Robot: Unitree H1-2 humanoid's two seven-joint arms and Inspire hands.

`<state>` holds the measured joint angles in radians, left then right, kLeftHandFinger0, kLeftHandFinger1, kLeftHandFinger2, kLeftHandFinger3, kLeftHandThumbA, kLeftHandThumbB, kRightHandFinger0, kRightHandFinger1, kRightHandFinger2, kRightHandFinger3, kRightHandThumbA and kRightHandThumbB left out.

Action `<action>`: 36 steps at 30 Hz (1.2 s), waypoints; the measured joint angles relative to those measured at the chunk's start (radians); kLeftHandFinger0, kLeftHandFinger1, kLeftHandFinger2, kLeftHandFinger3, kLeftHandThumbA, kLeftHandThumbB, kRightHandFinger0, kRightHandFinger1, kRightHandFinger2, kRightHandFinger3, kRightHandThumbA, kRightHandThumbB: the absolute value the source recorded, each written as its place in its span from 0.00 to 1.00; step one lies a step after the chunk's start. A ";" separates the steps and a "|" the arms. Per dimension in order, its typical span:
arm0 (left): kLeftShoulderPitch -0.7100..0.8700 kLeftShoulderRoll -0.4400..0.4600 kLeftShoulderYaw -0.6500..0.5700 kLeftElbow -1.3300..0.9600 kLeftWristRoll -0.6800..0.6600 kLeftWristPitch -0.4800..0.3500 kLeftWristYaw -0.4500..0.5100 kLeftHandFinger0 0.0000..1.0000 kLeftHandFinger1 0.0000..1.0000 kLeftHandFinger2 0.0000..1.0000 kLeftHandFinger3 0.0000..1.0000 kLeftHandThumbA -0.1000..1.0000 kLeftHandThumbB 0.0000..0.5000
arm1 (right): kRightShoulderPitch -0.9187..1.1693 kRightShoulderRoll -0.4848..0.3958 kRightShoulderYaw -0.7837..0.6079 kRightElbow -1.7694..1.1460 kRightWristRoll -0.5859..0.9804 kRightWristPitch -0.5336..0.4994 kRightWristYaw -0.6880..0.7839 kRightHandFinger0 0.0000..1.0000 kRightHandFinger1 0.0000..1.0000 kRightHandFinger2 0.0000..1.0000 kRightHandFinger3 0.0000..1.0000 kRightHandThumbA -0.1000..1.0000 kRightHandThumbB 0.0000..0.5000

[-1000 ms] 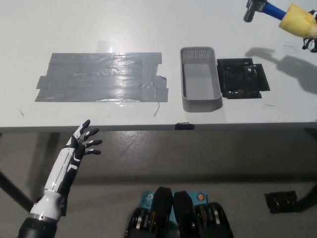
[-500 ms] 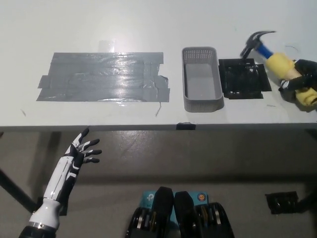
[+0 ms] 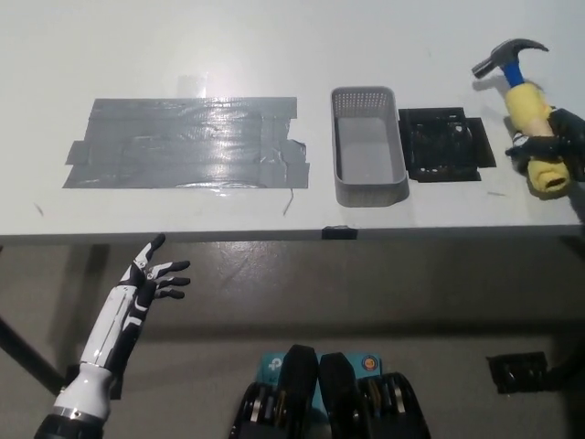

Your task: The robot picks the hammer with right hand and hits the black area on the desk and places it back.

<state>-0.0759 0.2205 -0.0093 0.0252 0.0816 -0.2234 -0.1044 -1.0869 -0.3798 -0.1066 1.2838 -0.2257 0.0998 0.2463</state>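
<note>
White, smooth, matt desk (image 3: 274, 37), filling the upper half of the head view, its front edge a straight grey band running from nine o'clock to three o'clock; grey tape patch (image 3: 187, 143), at about ten o'clock, built of overlapping glossy strips with wrinkled, ragged ends and a bright glare across the middle; grey plastic basket (image 3: 368, 146), rectangular with rounded corners, perforated walls and a plain floor, standing just right of centre between the tape patch and the black area; black area (image 3: 446, 144), a roughly square, dark, uneven pad lying flat on the desk just beside the basket at about two o'clock; hammer (image 3: 523, 91), at two o'clock near the picture's right edge, held above the desk and just right of the black area, with a dark curved metal claw head uppermost, a short blue neck and a thick pale yellow grip of soft, rounded look; right hand (image 3: 547, 144), black, clenched round the yellow grip with the butt of the handle showing below the fingers; left hand (image 3: 154, 273), white with black fingers, at about eight o'clock below the desk edge, holding nothing, fingers spread apart, well away from every item on the desk; small black block (image 3: 339, 232), fixed on the desk's front edge at centre; grey floor (image 3: 366, 293) below, dull and scuffed.
</note>
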 measured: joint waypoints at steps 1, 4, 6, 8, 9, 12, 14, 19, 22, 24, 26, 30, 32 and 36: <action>0.000 0.000 0.000 0.000 0.002 0.000 0.000 0.66 0.68 0.75 1.00 1.00 0.11 | -0.002 0.000 0.018 0.000 -0.002 -0.008 -0.003 1.00 1.00 1.00 1.00 0.58 0.61; -0.001 0.002 0.000 0.000 0.006 0.000 0.000 0.65 0.68 0.74 1.00 1.00 0.09 | -0.008 -0.004 0.113 -0.006 -0.031 -0.042 -0.027 1.00 1.00 1.00 1.00 0.68 0.68; -0.002 0.003 0.000 0.000 0.006 -0.001 0.000 0.65 0.68 0.74 1.00 1.00 0.10 | -0.010 -0.009 0.166 -0.020 -0.050 -0.060 -0.045 1.00 1.00 1.00 1.00 0.75 0.71; -0.003 0.005 0.000 0.000 0.006 -0.002 0.000 0.64 0.67 0.73 1.00 1.00 0.09 | -0.013 -0.014 0.206 -0.031 -0.065 -0.075 -0.063 1.00 1.00 1.00 1.00 0.78 0.73; -0.003 0.005 0.000 0.000 0.006 -0.002 0.000 0.64 0.67 0.73 1.00 1.00 0.09 | -0.013 -0.017 0.222 -0.035 -0.069 -0.081 -0.069 1.00 1.00 1.00 1.00 0.80 0.74; -0.003 0.007 0.000 0.000 0.007 -0.003 0.000 0.64 0.67 0.73 1.00 1.00 0.10 | -0.013 -0.025 0.263 -0.068 -0.088 -0.091 -0.088 1.00 1.00 1.00 1.00 0.86 0.72; -0.004 0.007 0.000 0.000 0.007 -0.003 0.000 0.64 0.67 0.73 1.00 1.00 0.11 | -0.012 -0.033 0.285 -0.109 -0.099 -0.094 -0.097 1.00 1.00 1.00 1.00 0.92 0.73; -0.005 0.008 0.000 0.000 0.007 -0.003 0.000 0.65 0.67 0.73 1.00 1.00 0.12 | -0.011 -0.056 0.295 -0.197 -0.107 -0.101 -0.103 1.00 1.00 1.00 1.00 0.95 0.63; -0.007 0.008 0.000 0.000 0.007 -0.003 0.000 0.64 0.67 0.73 1.00 1.00 0.11 | -0.001 -0.072 0.275 -0.293 -0.099 -0.112 -0.102 1.00 1.00 1.00 1.00 0.95 0.65; -0.013 0.007 0.000 0.000 0.007 -0.003 0.000 0.64 0.67 0.73 1.00 1.00 0.09 | 0.008 -0.080 0.240 -0.367 -0.085 -0.117 -0.101 1.00 1.00 1.00 1.00 1.00 0.68; -0.017 0.007 0.000 0.001 0.008 -0.002 0.000 0.66 0.70 0.77 1.00 1.00 0.05 | 0.022 -0.086 0.213 -0.445 -0.074 -0.115 -0.099 1.00 1.00 1.00 1.00 1.00 0.67; -0.030 0.005 0.000 0.005 0.009 -0.002 0.000 0.77 0.83 0.93 1.00 1.00 0.10 | 0.076 -0.085 0.167 -0.615 -0.053 -0.109 -0.099 1.00 1.00 1.00 1.00 1.00 0.68; -0.037 0.002 0.000 0.012 0.009 -0.001 0.000 0.84 0.91 1.00 1.00 1.00 0.14 | 0.109 -0.083 0.156 -0.697 -0.047 -0.104 -0.099 1.00 1.00 1.00 1.00 1.00 0.65; -0.048 -0.004 0.000 0.024 0.009 0.000 0.000 1.00 1.00 1.00 1.00 1.00 0.11 | 0.205 -0.068 0.138 -0.850 -0.035 -0.091 -0.099 1.00 1.00 1.00 1.00 1.00 0.72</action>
<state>-0.1239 0.2160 -0.0095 0.0489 0.0906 -0.2237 -0.1039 -0.8817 -0.4477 0.0317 0.4336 -0.2604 0.0085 0.1473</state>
